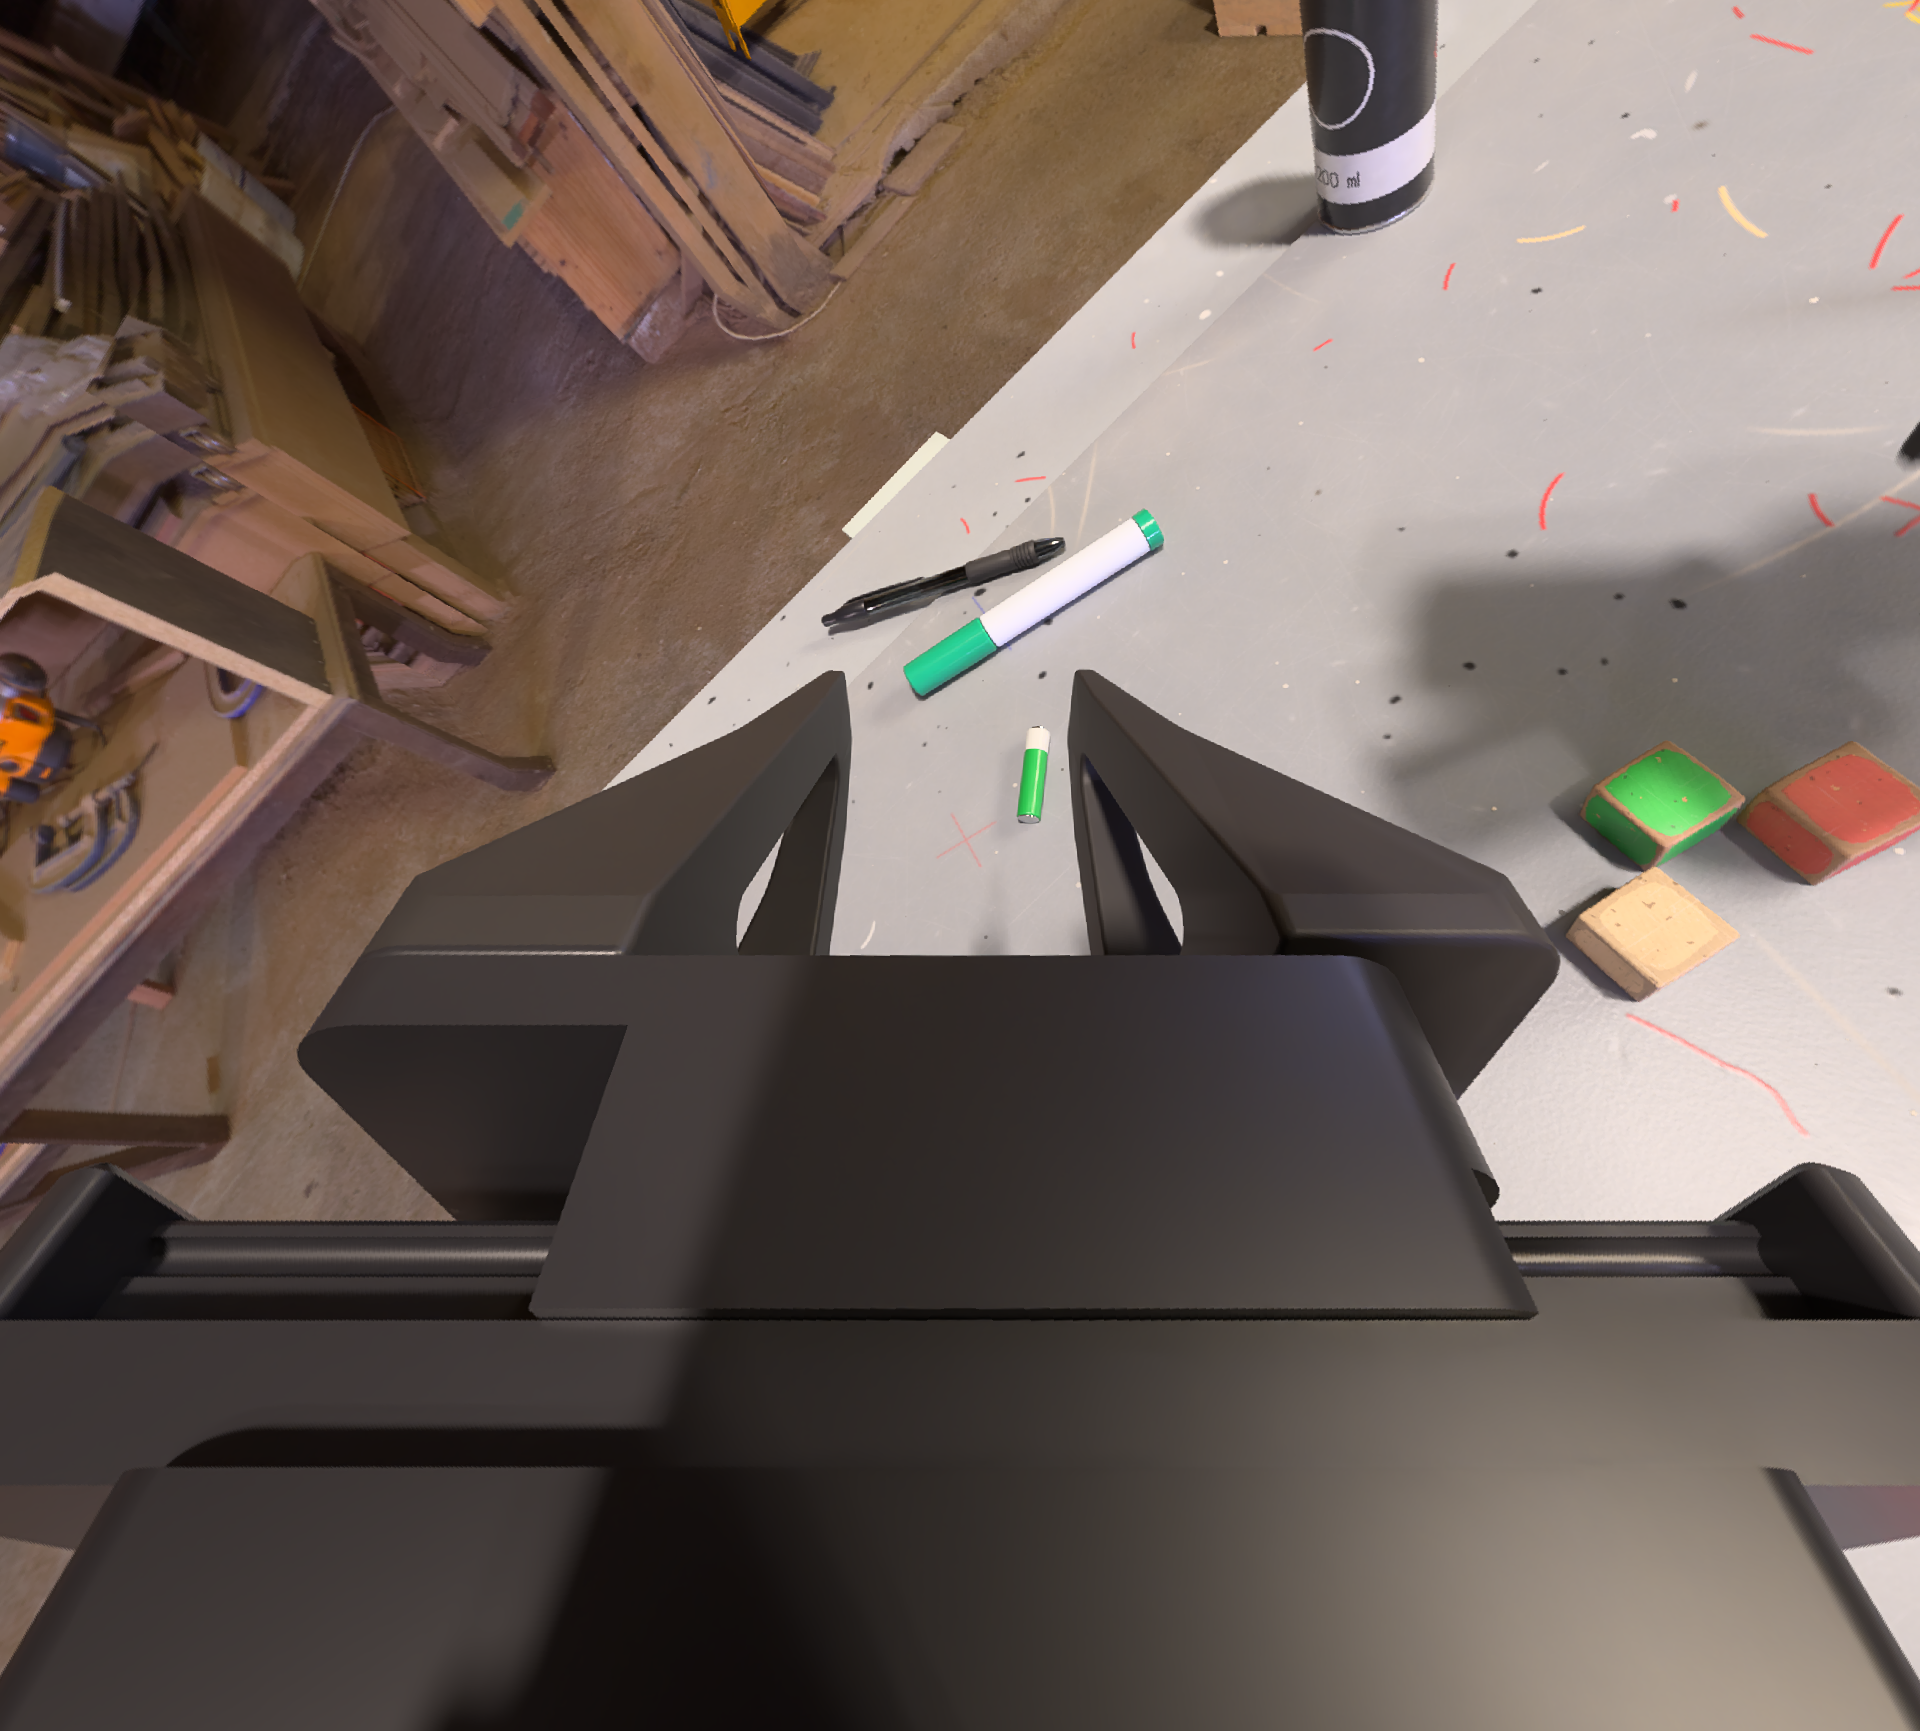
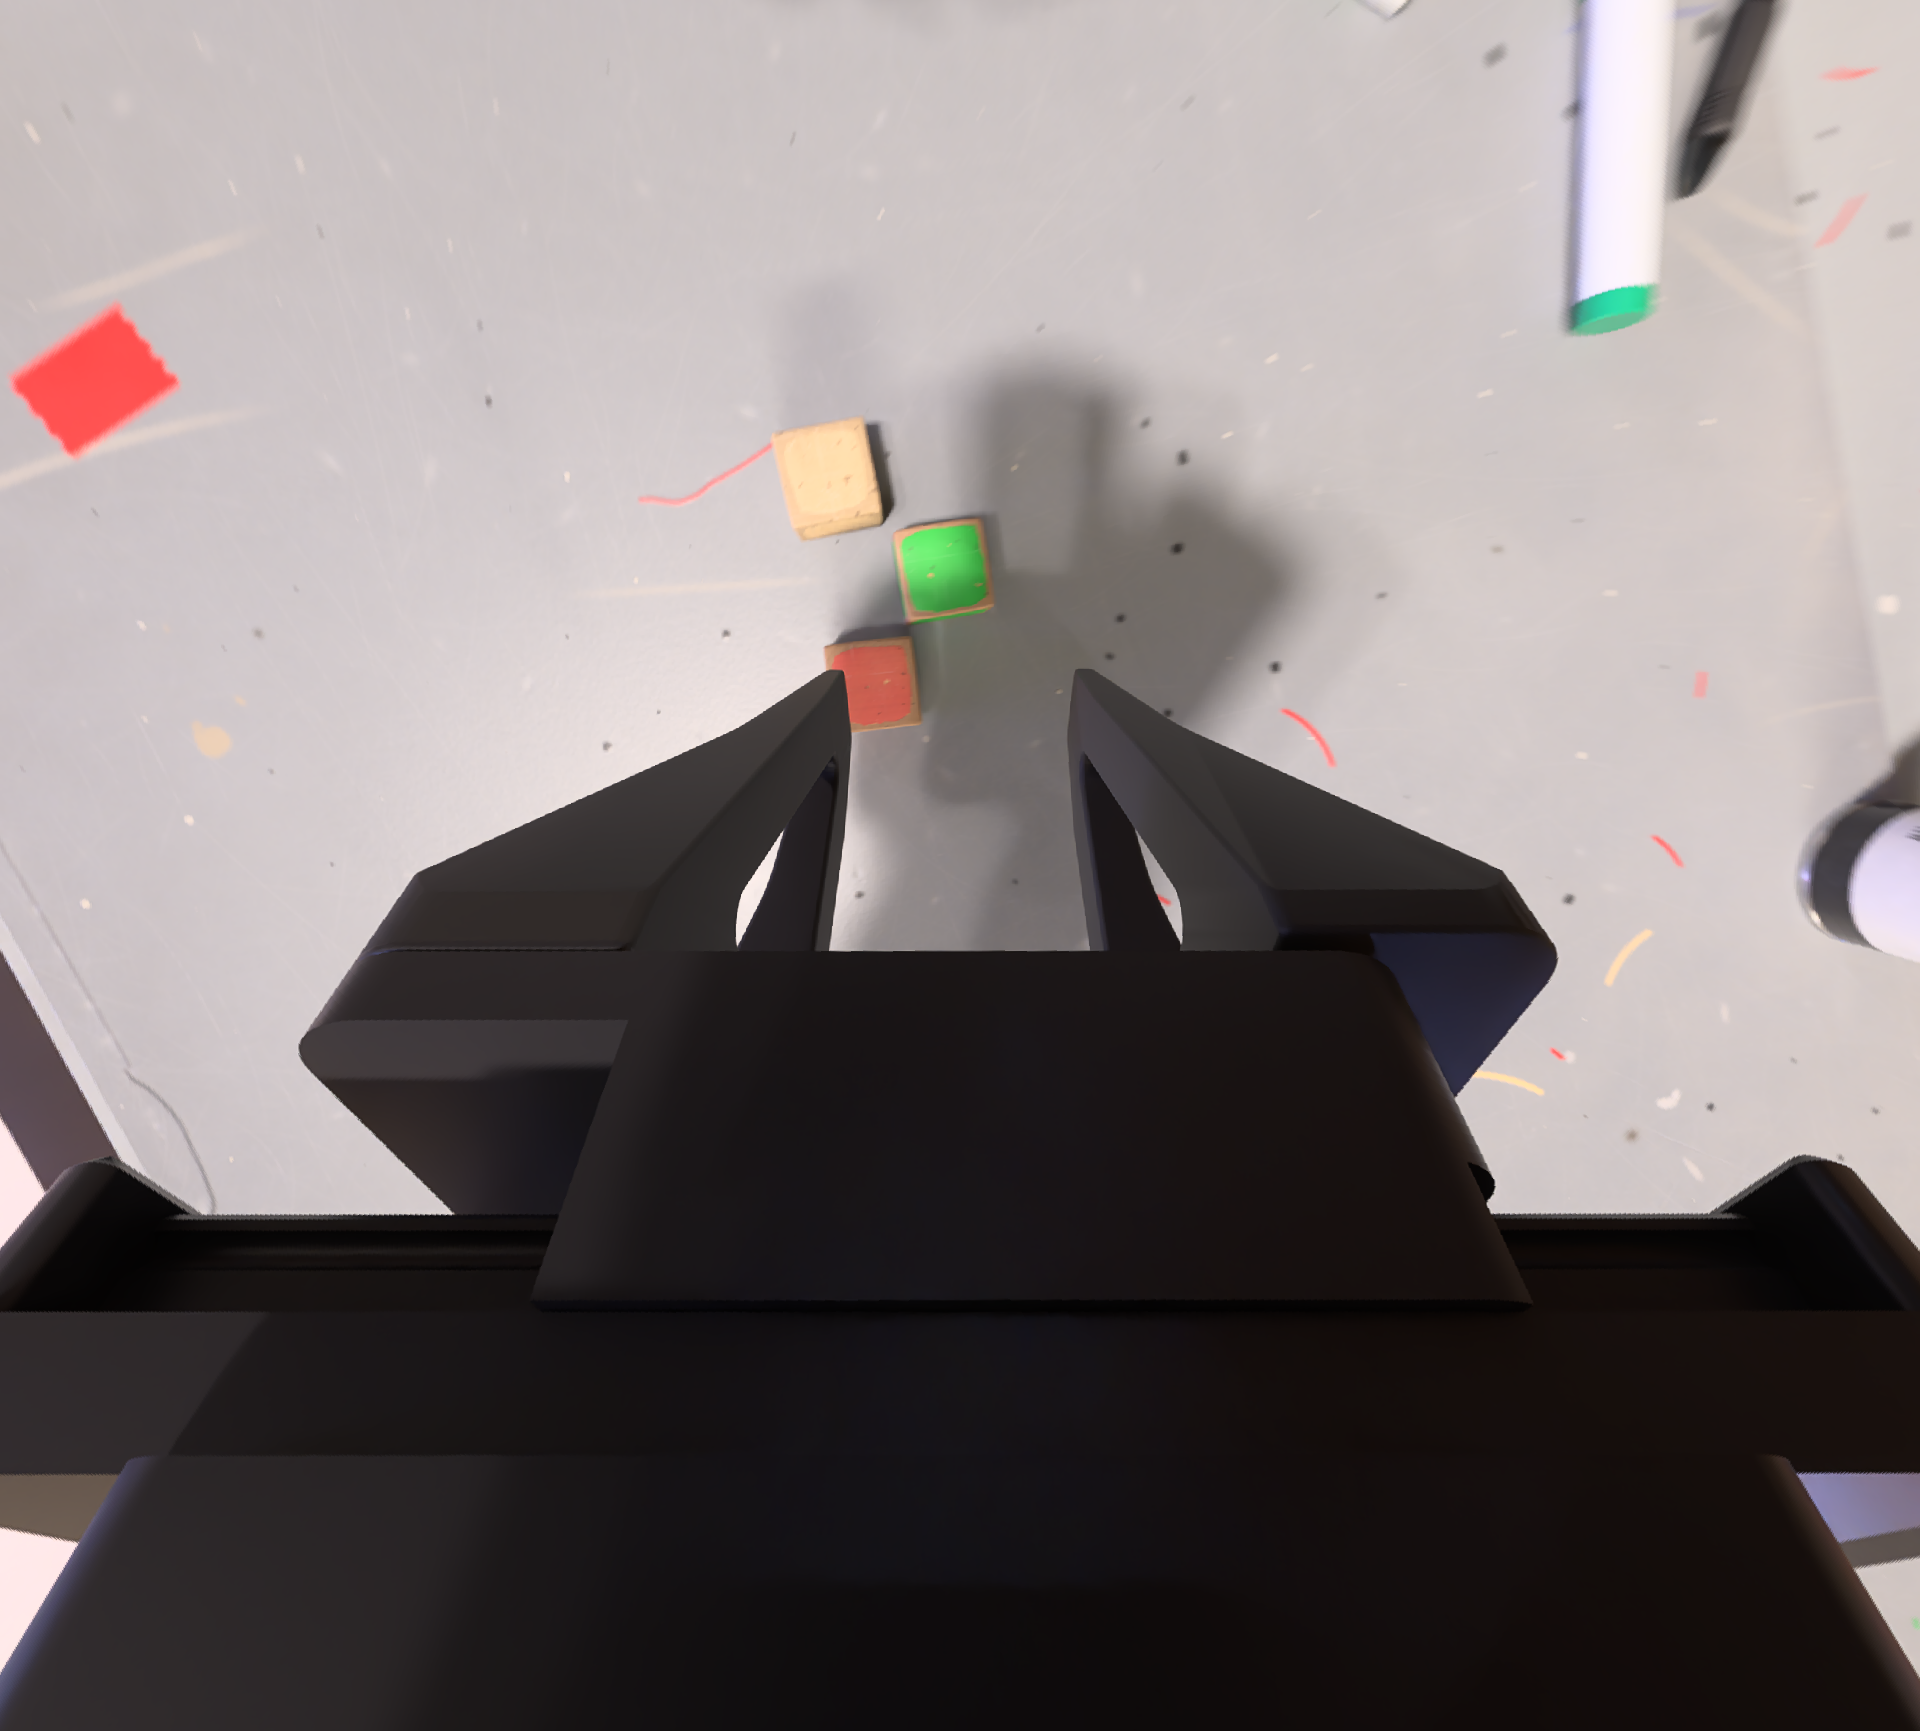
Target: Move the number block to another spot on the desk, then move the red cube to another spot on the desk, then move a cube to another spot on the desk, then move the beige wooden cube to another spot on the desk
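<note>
The right gripper (image 2: 958,694) hangs high over the worktop (image 2: 416,642) with its fingers (image 2: 821,746) spread and nothing between them. 3 small cubes sit in a loose cluster just ahead of the tips: the red cube (image 2: 878,684) right at the tip of the finger on the picture's left and partly hidden by it, the green cube (image 2: 942,567) a little farther out, and the beige wooden cube (image 2: 828,476) farthest, beside a thin red scribble. None of them shows a numeral from here, so I cannot tell which is the number block.

They look like painted wood — light, stiff, with slightly rounded edges and flat faces, nothing fragile. A pinch across 2 opposite side faces, low enough to catch the flat part rather than the rounded rim, should hold well. The cubes are near one another but apart, so I judge a finger can slip between them if the approach is squared to the faces; a skewed descent would likely nudge a neighbour.

The left gripper (image 1: 958,694) is idle — fingers spread and empty above a green battery (image 1: 1033,772), the cubes well off to its right.
</note>
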